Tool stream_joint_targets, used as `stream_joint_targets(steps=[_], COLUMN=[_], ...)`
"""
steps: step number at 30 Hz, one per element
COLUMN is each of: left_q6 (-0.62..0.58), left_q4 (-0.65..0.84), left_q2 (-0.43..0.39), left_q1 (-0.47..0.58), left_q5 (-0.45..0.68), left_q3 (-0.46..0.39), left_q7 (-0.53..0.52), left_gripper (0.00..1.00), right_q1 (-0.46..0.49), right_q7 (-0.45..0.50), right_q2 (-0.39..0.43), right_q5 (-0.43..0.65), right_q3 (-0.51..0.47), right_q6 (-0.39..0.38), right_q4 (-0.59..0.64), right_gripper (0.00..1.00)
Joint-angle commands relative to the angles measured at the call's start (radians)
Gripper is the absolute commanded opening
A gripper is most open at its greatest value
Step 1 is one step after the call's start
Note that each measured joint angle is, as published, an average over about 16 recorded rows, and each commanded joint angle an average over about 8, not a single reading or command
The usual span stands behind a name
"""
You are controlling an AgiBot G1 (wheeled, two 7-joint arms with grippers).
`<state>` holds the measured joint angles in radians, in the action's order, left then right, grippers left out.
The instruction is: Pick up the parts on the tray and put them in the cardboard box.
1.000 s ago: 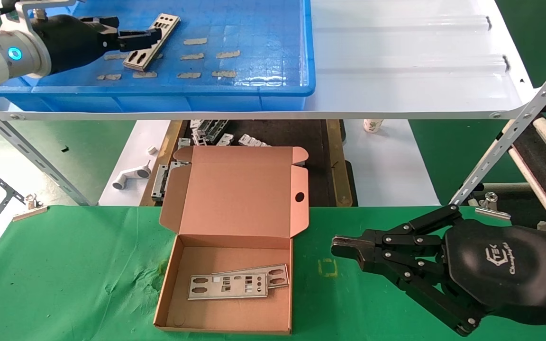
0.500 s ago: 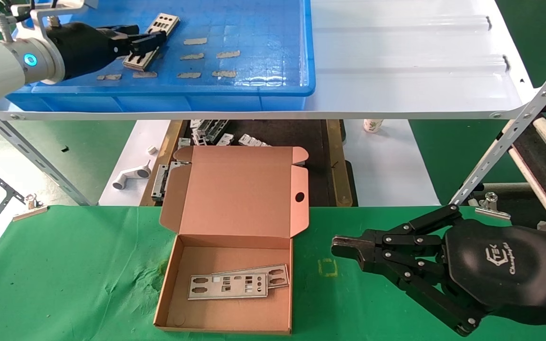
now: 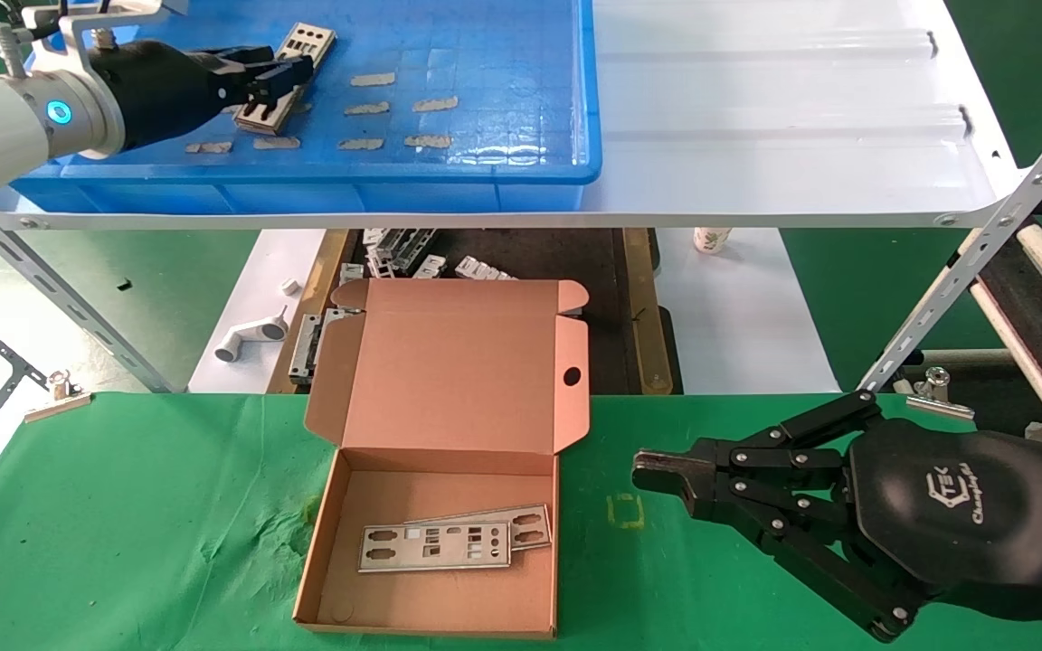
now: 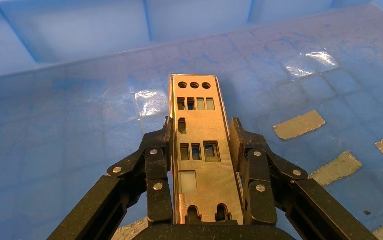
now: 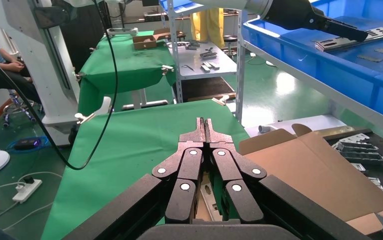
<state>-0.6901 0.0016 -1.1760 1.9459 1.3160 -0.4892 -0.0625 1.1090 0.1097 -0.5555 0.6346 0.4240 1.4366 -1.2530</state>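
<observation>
Two parts (image 3: pixel 304 41), thin silver-grey plates with punched cutouts, sit stacked in the blue tray (image 3: pixel 485 172) at the back left. My left gripper (image 3: pixel 290 77) is shut on them across their width. In the left wrist view the parts run lengthwise between both fingers (image 4: pixel 158 165), over the tray floor (image 4: pixel 79 140). The cardboard box (image 3: pixel 458 362) stands open on the green cloth, with two parts (image 3: pixel 435 547) lying overlapped inside. To the right of the box my right gripper (image 3: pixel 643 470) hovers shut and empty; its tips (image 5: pixel 205 122) are pressed together.
Tan tape strips (image 3: pixel 394 108) dot the tray floor. The tray rests on a white ribbed shelf board (image 3: pixel 783 108) held by a slanted metal brace (image 3: pixel 982 244). Below the shelf lie metal brackets (image 3: pixel 403 249) and a white plastic fitting (image 3: pixel 250 339). Green cloth (image 3: pixel 123 524) covers the near table.
My left gripper has closed from wide open onto the parts in the tray, and the parts have shifted slightly back and left. The right arm has not moved.
</observation>
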Motion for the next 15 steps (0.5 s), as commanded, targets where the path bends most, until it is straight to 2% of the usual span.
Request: stream_joint_targets(steps=[1, 15], left_q6=[0.000, -0.063], left_q4=[-0.001, -0.029], left_q2=[0.001, 0.027], left_q1=[0.001, 0.031], left_q5=[0.000, -0.015], left_q3=[0.000, 0.010], left_q7=[-0.001, 0.022], left_gripper=[0.00, 0.00], right_q1=[0.000, 0.000], right_q7=[0.000, 0.000], right_q2=[0.000, 0.000], right_q5=[0.000, 0.000], right_q3=[0.000, 0.000], right_q6=[0.000, 0.000], right_q4=[0.000, 0.000], right_gripper=[0.00, 0.00])
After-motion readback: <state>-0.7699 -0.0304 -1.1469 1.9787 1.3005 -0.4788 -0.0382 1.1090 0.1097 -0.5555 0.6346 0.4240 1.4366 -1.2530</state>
